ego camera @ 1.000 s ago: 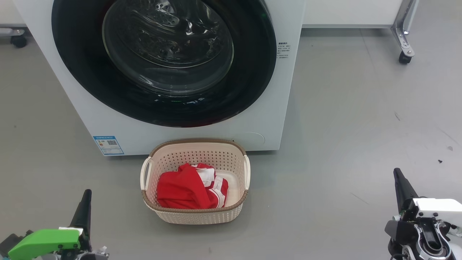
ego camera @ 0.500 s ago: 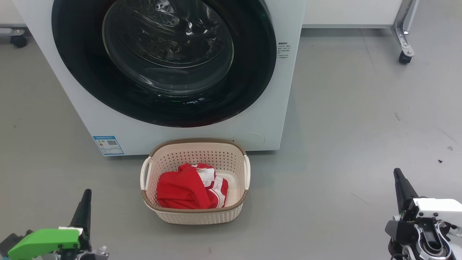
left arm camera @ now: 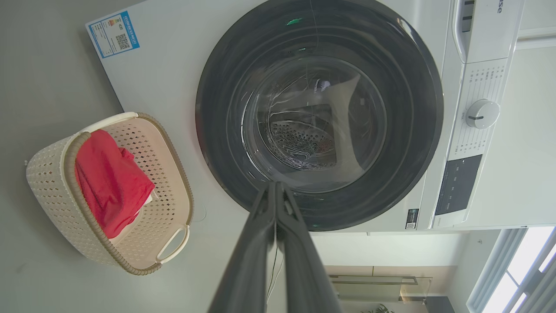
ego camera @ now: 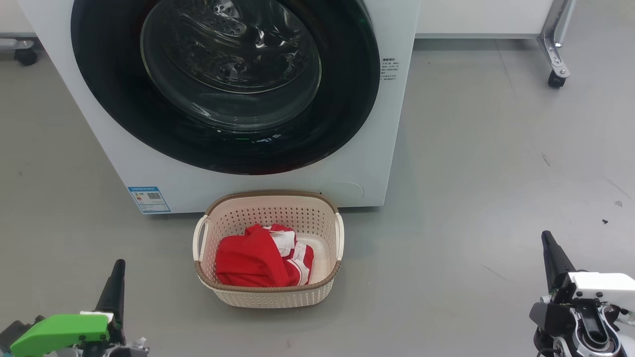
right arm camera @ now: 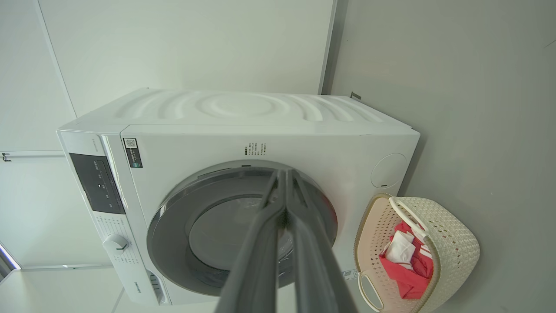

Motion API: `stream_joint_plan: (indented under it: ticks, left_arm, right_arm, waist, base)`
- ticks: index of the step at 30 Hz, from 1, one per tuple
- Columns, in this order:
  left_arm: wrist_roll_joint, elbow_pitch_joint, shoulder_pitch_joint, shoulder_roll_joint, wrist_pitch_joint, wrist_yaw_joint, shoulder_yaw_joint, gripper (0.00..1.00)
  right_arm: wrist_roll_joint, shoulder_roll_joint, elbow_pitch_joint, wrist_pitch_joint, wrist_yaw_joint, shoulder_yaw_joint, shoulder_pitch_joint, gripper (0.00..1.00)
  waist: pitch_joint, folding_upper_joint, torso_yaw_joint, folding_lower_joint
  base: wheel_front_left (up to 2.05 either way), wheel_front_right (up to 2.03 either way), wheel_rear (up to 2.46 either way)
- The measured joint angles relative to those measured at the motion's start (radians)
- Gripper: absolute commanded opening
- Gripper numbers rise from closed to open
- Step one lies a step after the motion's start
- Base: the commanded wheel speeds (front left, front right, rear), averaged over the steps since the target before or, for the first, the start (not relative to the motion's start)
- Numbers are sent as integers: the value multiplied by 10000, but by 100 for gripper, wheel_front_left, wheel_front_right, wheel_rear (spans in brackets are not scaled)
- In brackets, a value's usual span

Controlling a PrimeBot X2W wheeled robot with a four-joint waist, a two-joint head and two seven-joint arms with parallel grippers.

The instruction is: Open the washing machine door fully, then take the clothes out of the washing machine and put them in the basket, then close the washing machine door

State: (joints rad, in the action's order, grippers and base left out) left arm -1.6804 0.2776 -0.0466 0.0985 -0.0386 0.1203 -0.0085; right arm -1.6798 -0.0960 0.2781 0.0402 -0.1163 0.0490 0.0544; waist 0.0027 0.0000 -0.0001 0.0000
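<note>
Door: glossy black-rimmed round glass door is sitting shut ahead, left gripper nearer than right gripper.
Fingers: both pinching closed, empty.

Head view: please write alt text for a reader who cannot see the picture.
A cream basket holding red-and-white clothes stands on the grey floor before a white washing machine whose round black door is shut. The left gripper and right gripper, both shut, sit low at the corners.
</note>
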Motion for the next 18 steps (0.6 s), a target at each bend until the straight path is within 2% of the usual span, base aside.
stream_joint_plan:
  ticks: [18]
  left_arm:
    - [0,-8,-2,-19,0,2,21,0]
  right_arm:
    - [8,6,-8,2,-2,23,0,0]
  waist:
    - [2,0,1,0]
  base:
    - [0,0,0]
